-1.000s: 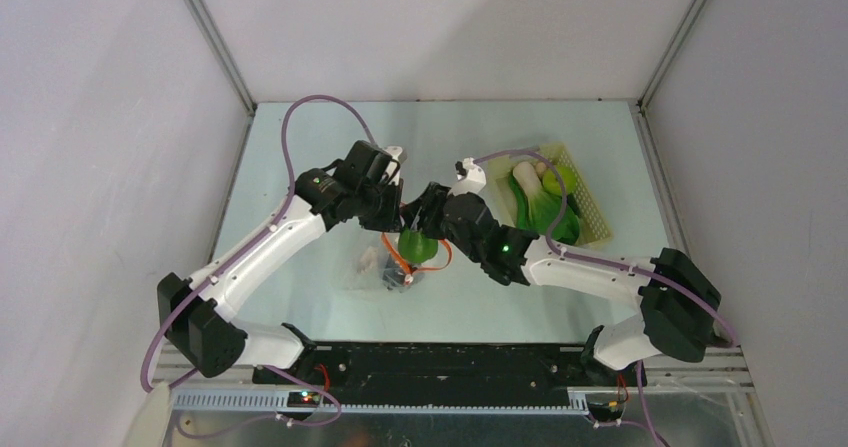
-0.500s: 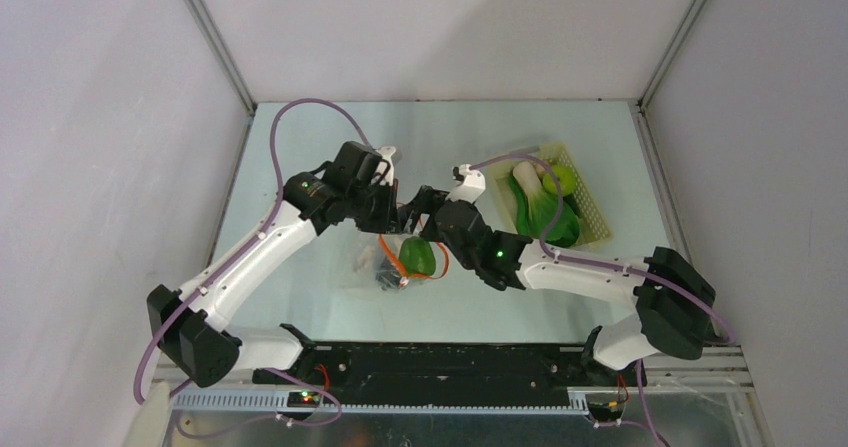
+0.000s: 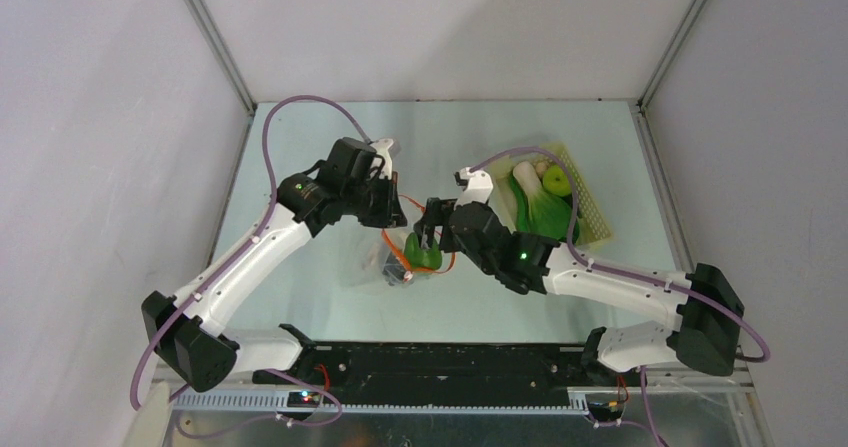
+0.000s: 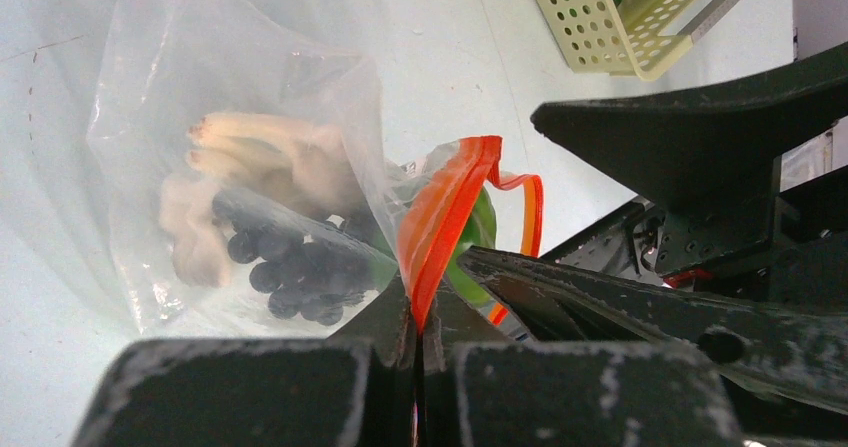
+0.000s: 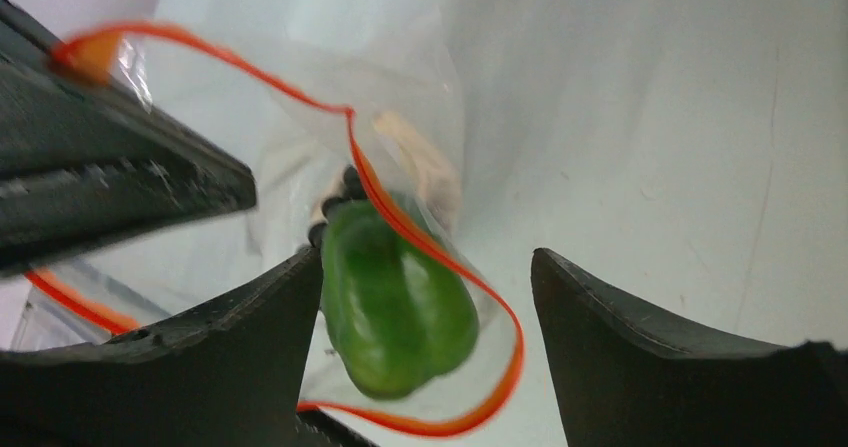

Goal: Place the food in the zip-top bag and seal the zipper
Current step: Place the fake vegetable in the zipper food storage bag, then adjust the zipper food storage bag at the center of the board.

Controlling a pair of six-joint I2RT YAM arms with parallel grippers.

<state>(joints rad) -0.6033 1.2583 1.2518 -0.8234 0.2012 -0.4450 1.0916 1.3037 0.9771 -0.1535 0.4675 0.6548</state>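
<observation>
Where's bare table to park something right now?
Free: back strip of the table along the far wall; near strip between bag and arm bases. Crowded: centre, where the left gripper pinches the zipper and the right gripper hangs open over the bag; basket fills back right.

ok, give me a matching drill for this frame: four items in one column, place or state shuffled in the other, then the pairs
1. glossy green pepper
2. dark purple grape cluster
3. leafy green bok choy with white stalks
4. left hand

A. in the pale yellow perforated plastic basket
B. deep inside the clear plastic zip-top bag
C. shut on the orange-red zipper strip
D. at the bag's mouth, between the fingers of the open right hand

Pairs: 1-D, 2-B, 3-A, 4-C
</observation>
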